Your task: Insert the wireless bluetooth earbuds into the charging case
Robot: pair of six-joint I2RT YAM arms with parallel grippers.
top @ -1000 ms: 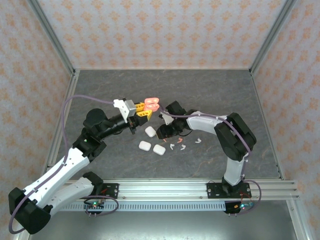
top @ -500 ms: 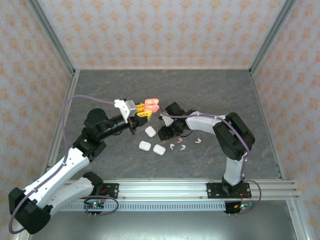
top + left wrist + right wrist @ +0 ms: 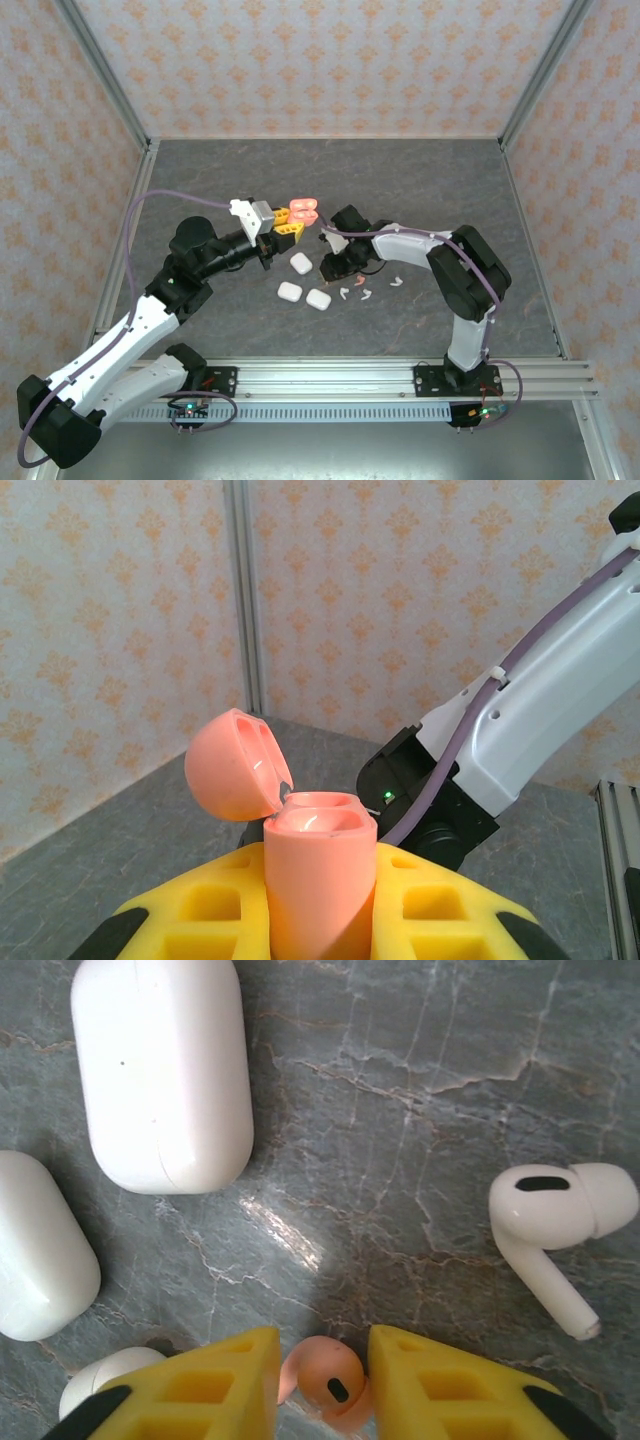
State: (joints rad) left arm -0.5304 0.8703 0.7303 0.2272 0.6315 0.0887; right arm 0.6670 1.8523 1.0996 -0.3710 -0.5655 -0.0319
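I'm holding the pink case (image 3: 320, 875) upright, clamped in the left gripper (image 3: 320, 915), with its lid (image 3: 235, 765) hanging open to the left. The right gripper (image 3: 323, 1345) is sitting low over the table (image 3: 400, 1110), jaws apart around a pink earbud (image 3: 327, 1385). I can't tell whether the pads are touching it, and a white earbud (image 3: 555, 1215) and two white cases (image 3: 165, 1075) are lying nearby.
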